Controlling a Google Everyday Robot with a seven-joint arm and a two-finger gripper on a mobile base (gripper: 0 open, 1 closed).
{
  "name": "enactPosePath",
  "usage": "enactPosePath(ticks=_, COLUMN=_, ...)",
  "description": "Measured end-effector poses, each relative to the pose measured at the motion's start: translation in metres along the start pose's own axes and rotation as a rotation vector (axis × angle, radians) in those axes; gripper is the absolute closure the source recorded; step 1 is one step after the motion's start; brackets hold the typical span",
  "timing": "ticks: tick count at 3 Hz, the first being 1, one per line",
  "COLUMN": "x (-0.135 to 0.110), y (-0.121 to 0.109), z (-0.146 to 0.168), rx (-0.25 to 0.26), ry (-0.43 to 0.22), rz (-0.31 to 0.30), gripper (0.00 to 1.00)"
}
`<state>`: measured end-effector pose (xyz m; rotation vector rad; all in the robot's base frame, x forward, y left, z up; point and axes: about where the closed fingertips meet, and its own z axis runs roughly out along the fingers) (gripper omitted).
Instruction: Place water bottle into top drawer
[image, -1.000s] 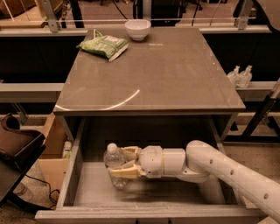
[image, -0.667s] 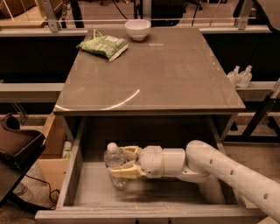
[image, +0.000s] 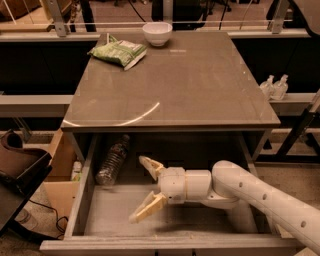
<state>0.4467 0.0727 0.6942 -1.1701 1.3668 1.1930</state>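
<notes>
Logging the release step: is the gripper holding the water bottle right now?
No, the gripper is open and empty inside the top drawer, while the water bottle lies apart against its left wall.

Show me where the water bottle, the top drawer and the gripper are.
water bottle (image: 112, 161): camera view, on its ribbed body, near the drawer's left wall.
top drawer (image: 81, 200): camera view, on its left side wall.
gripper (image: 138, 190): camera view, midway between its open fingertips, inside the drawer.

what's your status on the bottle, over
Pincer open, low in drawer, not touching bottle. Bottle lying on drawer floor along left wall. Bowl and bag up on tabletop, out of the way.
</notes>
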Motion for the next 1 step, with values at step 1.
enactPosePath(ticks=1, x=0.0000, y=0.0000, z=0.0000, rx=0.000, ry=0.000, rz=0.000, gripper=0.00)
